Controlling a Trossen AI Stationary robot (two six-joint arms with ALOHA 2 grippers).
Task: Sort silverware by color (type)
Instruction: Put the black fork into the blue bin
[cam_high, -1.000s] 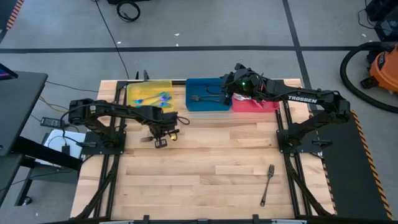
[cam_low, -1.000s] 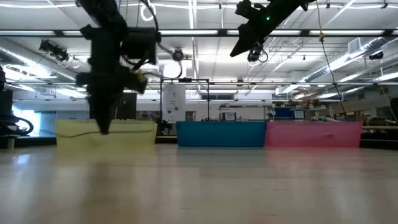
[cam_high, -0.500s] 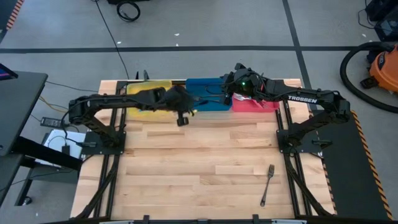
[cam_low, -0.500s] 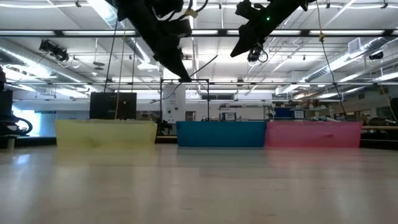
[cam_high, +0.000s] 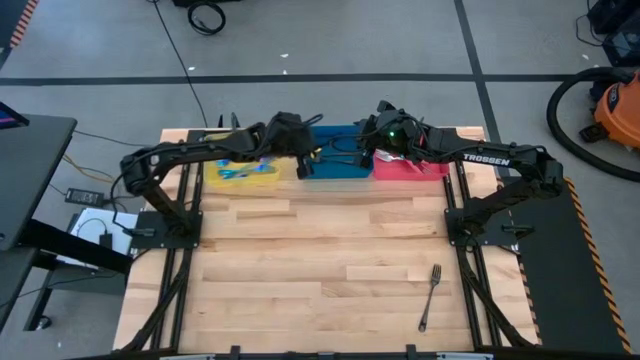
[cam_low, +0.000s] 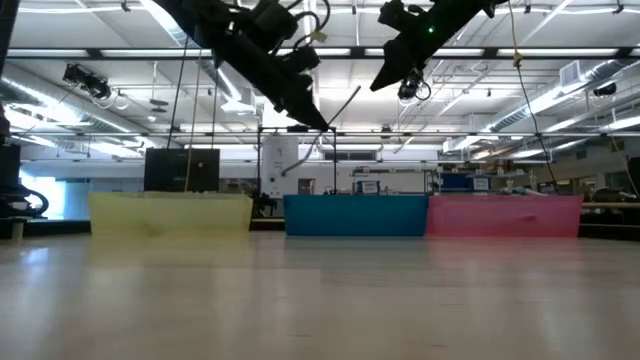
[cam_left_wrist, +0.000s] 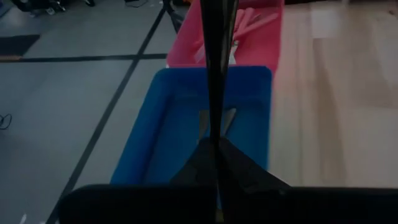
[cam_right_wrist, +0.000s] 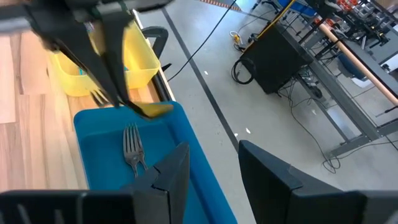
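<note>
i am holding a grey utensil (cam_low: 340, 108) pinched in the left gripper (cam_high: 300, 160) over the blue tray (cam_high: 345, 172) at the tabletop's far edge; release should follow. the right gripper (cam_right_wrist: 208, 163) is waiting there, half-spread, empty.

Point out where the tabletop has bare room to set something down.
Free: the wooden tabletop from the trays forward, except near the lone grey metal fork. Crowded: the back edge, where the left gripper, shut on a dark metal utensil, and the right gripper hang over the blue rectangular tray.
</note>
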